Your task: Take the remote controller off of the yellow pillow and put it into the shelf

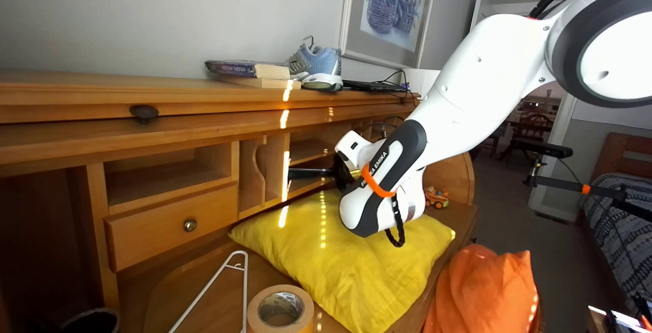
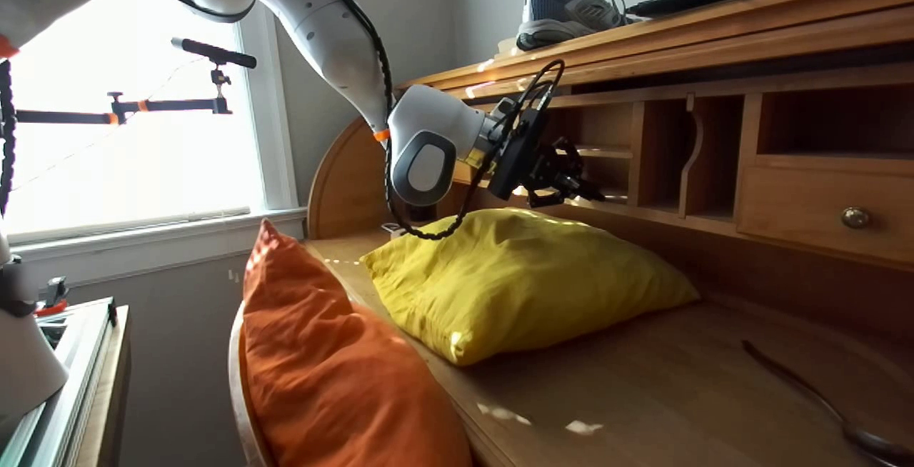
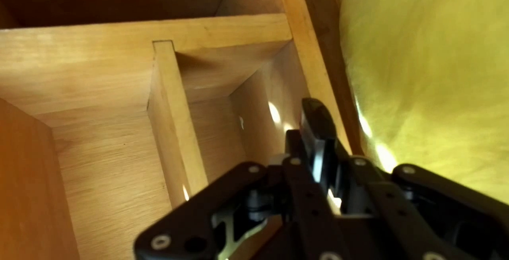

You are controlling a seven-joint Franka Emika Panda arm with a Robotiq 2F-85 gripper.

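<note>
Black remote (image 3: 318,127) is pinched between the fingers (image 3: 294,145) of the gripper (image 3: 319,154); likely light, stiff, slick; best held mid-body, across the narrow sides.

The yellow pillow (image 2: 528,281) strikes me as nearly mustard, with a row of pale dots of sunlight (image 1: 323,221) down it; the cushion (image 2: 343,381) is a hot orange. Honey-brown wood grain runs over the desk (image 2: 628,395) and the shelf (image 3: 222,33) alike. The robot arm (image 1: 473,83) is white with charcoal trim and orange bands, while the fingers (image 3: 310,200) and the remote controller (image 3: 318,121) are black. I see a blue-and-grey shoe (image 1: 321,63) with a white sole, a purple book (image 1: 244,70) with cream pages, a white hanger (image 1: 245,282) and a tan tape roll (image 1: 253,310). The framed picture (image 1: 389,17) runs to violet-blue and grey, the wall (image 1: 153,17) is grey, and the bedspread (image 1: 619,205) is patterned in dark blue and white.
</note>
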